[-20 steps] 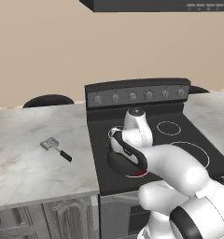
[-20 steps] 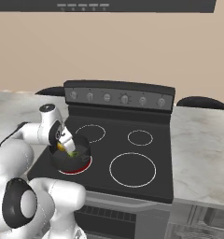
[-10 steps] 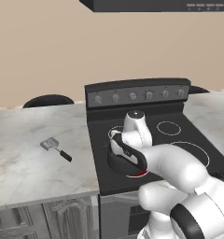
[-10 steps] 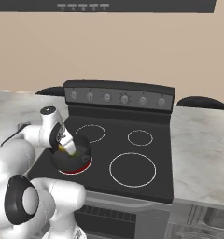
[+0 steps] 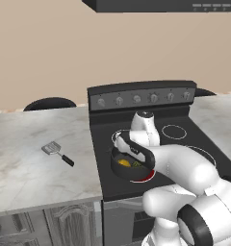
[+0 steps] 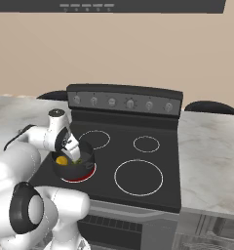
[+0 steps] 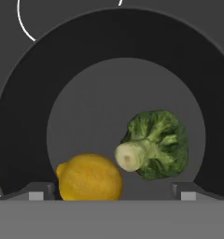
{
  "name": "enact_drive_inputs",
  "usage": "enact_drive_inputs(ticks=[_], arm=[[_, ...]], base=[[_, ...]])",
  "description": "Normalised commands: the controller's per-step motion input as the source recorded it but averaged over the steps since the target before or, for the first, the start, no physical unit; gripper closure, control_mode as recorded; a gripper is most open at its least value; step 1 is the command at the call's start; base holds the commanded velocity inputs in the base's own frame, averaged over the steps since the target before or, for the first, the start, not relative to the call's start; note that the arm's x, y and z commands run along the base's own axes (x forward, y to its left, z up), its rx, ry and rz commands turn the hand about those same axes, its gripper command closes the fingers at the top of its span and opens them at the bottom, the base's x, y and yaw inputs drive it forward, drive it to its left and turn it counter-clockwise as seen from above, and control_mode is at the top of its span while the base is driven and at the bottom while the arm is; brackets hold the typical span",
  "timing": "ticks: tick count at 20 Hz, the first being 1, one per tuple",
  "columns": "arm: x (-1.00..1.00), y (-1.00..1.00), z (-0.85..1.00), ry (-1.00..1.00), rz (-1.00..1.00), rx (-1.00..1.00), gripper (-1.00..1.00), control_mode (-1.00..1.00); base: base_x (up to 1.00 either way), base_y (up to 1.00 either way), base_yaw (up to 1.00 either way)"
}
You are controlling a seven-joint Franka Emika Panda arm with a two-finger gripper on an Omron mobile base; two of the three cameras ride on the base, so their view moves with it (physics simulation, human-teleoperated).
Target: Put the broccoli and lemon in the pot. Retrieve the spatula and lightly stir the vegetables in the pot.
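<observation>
The dark pot (image 5: 147,173) stands on the stove's front left burner. Inside it lie the yellow lemon (image 7: 89,177) and the green broccoli (image 7: 156,144), side by side on the pot's floor (image 7: 100,102). My gripper (image 7: 112,192) hangs just above the pot (image 6: 86,166), looking straight down into it. It is open, its fingertips (image 7: 37,192) set wide apart and gripping nothing. From the left base view the lemon (image 5: 123,163) shows under my hand (image 5: 132,150). The spatula (image 5: 57,153) lies flat on the marble counter left of the stove.
A red ring glows under the pot on the black stove top (image 6: 153,166), which has other burners to the right and behind. A knob panel (image 6: 124,102) rises at the stove's back. Marble counter (image 5: 26,163) runs on both sides.
The jaws have spread wider above the pot. The arm has stayed nearly in place, and the lemon and broccoli rest in the pot.
</observation>
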Motion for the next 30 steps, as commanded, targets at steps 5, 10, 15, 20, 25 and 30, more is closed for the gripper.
enact_drive_inputs(ticks=[5, 10, 15, 20, 25, 30], arm=[[-0.22, 0.00, 0.40, 0.00, 0.12, 0.14, -1.00, -1.00], [-0.28, 0.23, 0.44, 0.00, 0.18, 0.04, -1.00, -1.00], [-0.36, 0.58, 0.22, -0.01, 0.37, -0.12, -1.00, -1.00], [-0.19, 0.65, 0.29, -0.01, 0.39, -0.24, -1.00, -1.00], [-0.02, 0.55, 0.31, -0.01, 0.46, -0.19, -1.00, -1.00], [0.10, 0.55, 0.11, 0.09, 0.27, -0.02, -1.00, -1.00]], base=[[0.00, 0.00, 0.00], [0.00, 0.00, 0.00], [0.00, 0.00, 0.00], [0.00, 0.00, 0.00], [0.00, 0.00, 0.00], [0.00, 0.00, 0.00]])
